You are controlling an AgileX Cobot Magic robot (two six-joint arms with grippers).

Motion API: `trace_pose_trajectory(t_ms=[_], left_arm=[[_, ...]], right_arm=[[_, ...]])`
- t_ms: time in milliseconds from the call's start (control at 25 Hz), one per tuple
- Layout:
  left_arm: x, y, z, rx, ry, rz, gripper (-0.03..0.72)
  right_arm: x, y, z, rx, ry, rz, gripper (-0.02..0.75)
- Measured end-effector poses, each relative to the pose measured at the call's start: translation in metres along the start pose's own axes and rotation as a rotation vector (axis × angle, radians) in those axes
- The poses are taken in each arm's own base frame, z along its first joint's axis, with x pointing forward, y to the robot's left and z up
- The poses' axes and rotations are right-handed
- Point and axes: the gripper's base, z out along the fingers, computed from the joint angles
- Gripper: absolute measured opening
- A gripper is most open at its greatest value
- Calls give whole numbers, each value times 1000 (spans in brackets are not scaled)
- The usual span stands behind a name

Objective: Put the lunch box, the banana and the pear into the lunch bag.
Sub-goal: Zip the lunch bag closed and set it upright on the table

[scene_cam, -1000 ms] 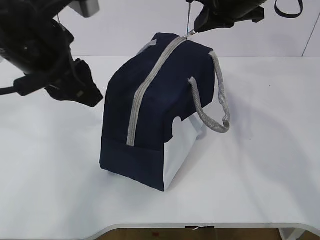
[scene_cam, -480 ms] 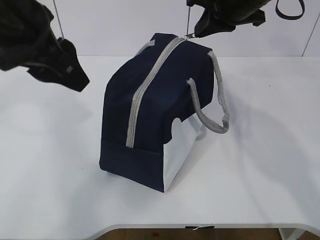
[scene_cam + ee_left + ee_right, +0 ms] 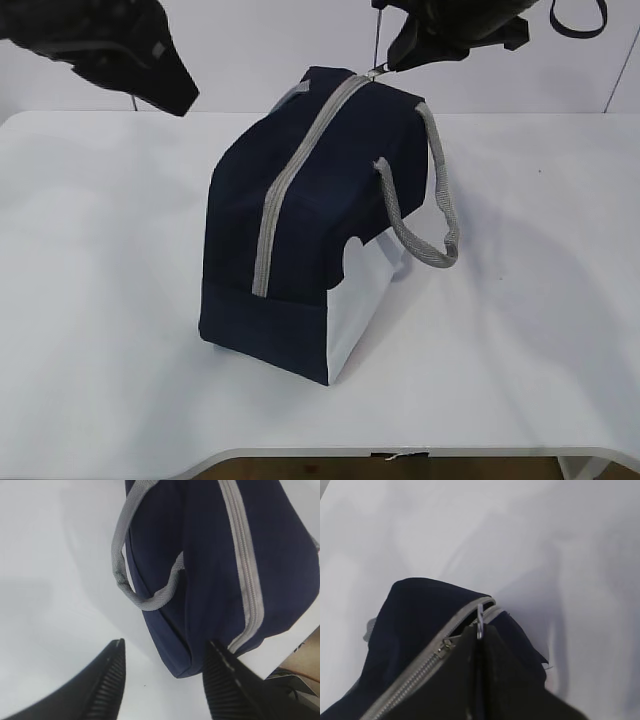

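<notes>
The lunch bag (image 3: 310,220) is zipped shut — its zipper pull (image 3: 480,621) apparently pinched by the right gripper (image 3: 479,632); the left gripper (image 3: 162,680) is spread, empty — no food is seen.

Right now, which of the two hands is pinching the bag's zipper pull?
The right hand, shut on the metal zipper pull of the navy fabric lunch bag; the left hand hangs open, holding nothing.

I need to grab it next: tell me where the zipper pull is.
The small metal zipper pull sits at the far end of the navy-blue fabric lunch bag, pinched in the shut right hand, upper middle of the exterior view.
</notes>
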Motion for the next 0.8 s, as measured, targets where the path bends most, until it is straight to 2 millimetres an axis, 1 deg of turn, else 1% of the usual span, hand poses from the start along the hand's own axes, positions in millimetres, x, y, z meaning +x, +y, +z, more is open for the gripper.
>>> trace_pose_trajectory(t_ms=[160,280,360,520,600,680,800], left_arm=[[-6,0,17,28,20,-34,442],[-20,1,26,40,3,-46,475],[-30,2,33,40,2,-45,481],[-44,5,61,50,64,-45,484],[-48,7,73,54,89,-43,485],[-51,7,78,58,109,-37,485],[-50,6,86,77,152,-35,485]], right_arm=[[0,0,0,-3,-2,3,6],[-1,0,0,-4,-14,4,6],[-2,0,0,-5,-19,6,6],[-2,1,0,-6,-19,7,6],[-2,1,0,-7,-23,7,6],[-3,1,0,-7,-27,7,6],[-3,1,0,-5,-30,5,6]])
